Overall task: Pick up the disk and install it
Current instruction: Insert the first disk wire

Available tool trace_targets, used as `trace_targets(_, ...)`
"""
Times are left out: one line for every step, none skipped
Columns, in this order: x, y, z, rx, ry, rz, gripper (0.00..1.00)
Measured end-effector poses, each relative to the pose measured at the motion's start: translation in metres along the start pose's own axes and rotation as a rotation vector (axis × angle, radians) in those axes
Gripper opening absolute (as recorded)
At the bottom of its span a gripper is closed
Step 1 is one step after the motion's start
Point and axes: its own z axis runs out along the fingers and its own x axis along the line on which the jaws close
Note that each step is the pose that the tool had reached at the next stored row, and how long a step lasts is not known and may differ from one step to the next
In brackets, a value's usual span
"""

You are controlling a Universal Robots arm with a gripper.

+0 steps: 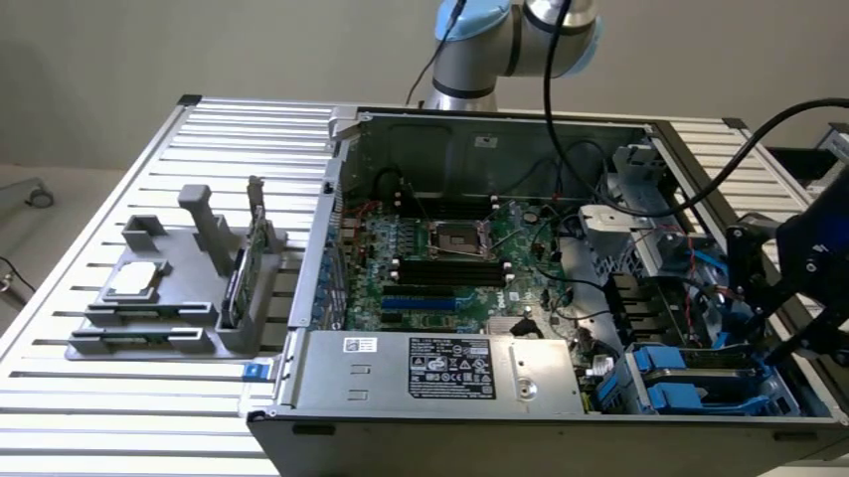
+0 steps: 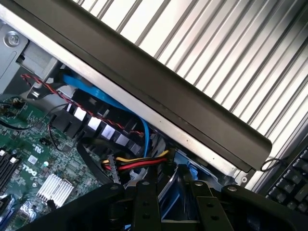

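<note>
My gripper (image 1: 776, 348) hangs over the drive bay in the near corner of the open computer case (image 1: 464, 397), on the exterior view's right. In the wrist view its two black fingers (image 2: 144, 202) stand close on either side of a bright blue plastic part of the disk (image 2: 171, 192). The gripper (image 2: 173, 187) is shut on it. A slanted blue edge of the disk (image 1: 765, 396) shows below the fingers, just inside the case wall. Most of the disk's body is hidden behind the fingers.
Two other blue drive carriers (image 1: 670, 378) sit in the bay beside the gripper. Blue, red and yellow cables (image 2: 134, 163) crowd the gap by the motherboard (image 1: 451, 263). A grey fixture (image 1: 173, 288) stands on the slatted table (image 1: 80, 397) at the left. A keyboard (image 2: 288, 187) lies outside the case.
</note>
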Motion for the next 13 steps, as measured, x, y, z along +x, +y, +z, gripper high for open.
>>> trace_targets(-0.0005, -0.0010, 0.0001, -0.0001, 0.0002, 0.002, 0.31)
trace_targets(-0.0007, -0.0022, 0.0000, -0.0003, 0.0006, 0.003, 0.31)
trace_targets(-0.0005, -0.0039, 0.0000, -0.0008, 0.0013, 0.003, 0.31)
trace_targets(0.0002, -0.0057, 0.0000, -0.0016, 0.0025, 0.003, 0.31)
trace_targets(0.0012, -0.0073, 0.0000, -0.0022, 0.0033, 0.003, 0.31)
trace_targets(0.0019, -0.0085, 0.0002, -0.0022, 0.0034, 0.003, 0.31)
trace_targets(0.0023, -0.0090, 0.0009, -0.0024, 0.0036, 0.003, 0.31)
trace_targets(0.0023, -0.0090, 0.0014, -0.0030, 0.0045, 0.004, 0.31)
trace_targets(0.0023, -0.0090, 0.0018, -0.0039, 0.0059, 0.005, 0.31)
trace_targets(0.0023, -0.0090, 0.0022, -0.0049, 0.0073, 0.007, 0.31)
trace_targets(0.0023, -0.0090, 0.0026, -0.0057, 0.0083, 0.010, 0.31)
trace_targets(0.0022, -0.0089, 0.0031, -0.0065, 0.0097, 0.015, 0.31)
trace_targets(0.0020, -0.0086, 0.0036, -0.0074, 0.0110, 0.022, 0.31)
